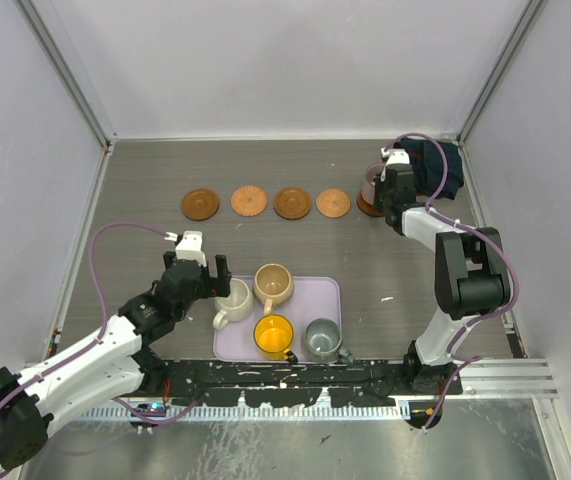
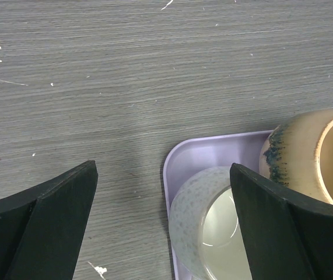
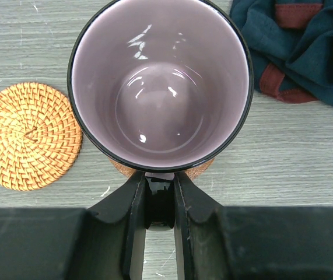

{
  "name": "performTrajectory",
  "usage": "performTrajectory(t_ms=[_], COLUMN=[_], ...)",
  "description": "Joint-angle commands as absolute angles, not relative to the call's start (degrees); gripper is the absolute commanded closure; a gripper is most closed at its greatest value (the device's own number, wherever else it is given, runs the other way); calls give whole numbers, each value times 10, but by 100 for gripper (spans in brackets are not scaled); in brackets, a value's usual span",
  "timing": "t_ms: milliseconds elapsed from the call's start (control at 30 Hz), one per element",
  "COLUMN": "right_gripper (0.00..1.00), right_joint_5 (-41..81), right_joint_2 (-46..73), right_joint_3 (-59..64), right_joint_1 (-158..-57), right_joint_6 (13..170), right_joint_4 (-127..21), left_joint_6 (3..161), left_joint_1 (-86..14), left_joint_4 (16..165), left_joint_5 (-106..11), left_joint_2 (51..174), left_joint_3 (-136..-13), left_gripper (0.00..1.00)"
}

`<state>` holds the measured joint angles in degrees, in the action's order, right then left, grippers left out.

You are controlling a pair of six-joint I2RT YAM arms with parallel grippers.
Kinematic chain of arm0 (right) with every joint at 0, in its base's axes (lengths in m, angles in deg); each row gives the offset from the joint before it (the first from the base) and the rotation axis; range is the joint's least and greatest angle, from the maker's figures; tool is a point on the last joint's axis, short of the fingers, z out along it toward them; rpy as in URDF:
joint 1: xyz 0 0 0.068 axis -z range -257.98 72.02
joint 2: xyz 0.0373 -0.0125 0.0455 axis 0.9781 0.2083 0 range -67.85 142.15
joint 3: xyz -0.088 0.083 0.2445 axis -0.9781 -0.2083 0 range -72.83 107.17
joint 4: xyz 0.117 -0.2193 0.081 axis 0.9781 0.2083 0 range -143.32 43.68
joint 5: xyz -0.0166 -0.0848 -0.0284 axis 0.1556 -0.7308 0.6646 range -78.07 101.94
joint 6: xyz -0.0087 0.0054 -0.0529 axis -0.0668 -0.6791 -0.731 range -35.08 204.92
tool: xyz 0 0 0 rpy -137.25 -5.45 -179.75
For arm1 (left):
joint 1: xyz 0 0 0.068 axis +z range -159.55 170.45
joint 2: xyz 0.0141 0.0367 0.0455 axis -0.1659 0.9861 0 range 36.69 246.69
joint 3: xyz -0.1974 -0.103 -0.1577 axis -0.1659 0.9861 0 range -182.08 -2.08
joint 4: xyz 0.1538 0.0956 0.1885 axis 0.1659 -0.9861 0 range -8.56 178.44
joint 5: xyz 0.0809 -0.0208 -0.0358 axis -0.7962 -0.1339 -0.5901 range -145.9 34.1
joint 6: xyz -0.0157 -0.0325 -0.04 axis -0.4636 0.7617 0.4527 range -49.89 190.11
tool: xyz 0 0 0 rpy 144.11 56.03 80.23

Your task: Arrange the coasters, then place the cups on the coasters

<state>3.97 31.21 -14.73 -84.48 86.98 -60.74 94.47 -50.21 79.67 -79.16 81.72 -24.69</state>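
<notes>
Several round coasters lie in a row across the table, from the dark one (image 1: 201,204) to the lighter one (image 1: 333,204). My right gripper (image 3: 159,192) is shut on the handle of the mauve cup (image 3: 160,81), which stands upright over another brown coaster (image 3: 198,170) at the row's right end (image 1: 370,208). A woven coaster (image 3: 29,137) lies just left of it. My left gripper (image 2: 163,175) hangs open over the left edge of the lavender tray (image 2: 213,151). Its right finger is above the cream cup (image 2: 207,221), and the tan cup (image 2: 312,157) is beyond.
The tray (image 1: 330,290) also carries a yellow cup (image 1: 274,335) and a grey-green cup (image 1: 322,337) near the arm bases. A dark teal cloth (image 1: 435,160) lies bunched at the back right, close behind the mauve cup. Walls close off three sides.
</notes>
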Motion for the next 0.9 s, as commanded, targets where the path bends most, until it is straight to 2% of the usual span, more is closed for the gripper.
performTrajectory(t_ms=[0, 467, 633, 867], right_gripper=[99, 98, 78, 66], right_joint_5=[38, 27, 19, 15], right_joint_2=[292, 286, 278, 259], right_joint_3=[-148, -163, -176, -191], right_joint_1=[-842, -842, -842, -842], right_joint_6=[883, 886, 889, 889], right_joint_4=[-659, -659, -662, -663], left_joint_6=[937, 940, 941, 943], left_joint_1=[-504, -504, -504, -504], left_joint_4=[815, 809, 806, 805], left_joint_5=[-806, -806, -807, -806], left_joint_2=[811, 803, 801, 800], left_joint_3=[-272, -268, -267, -265], left_gripper=[3, 3, 3, 3])
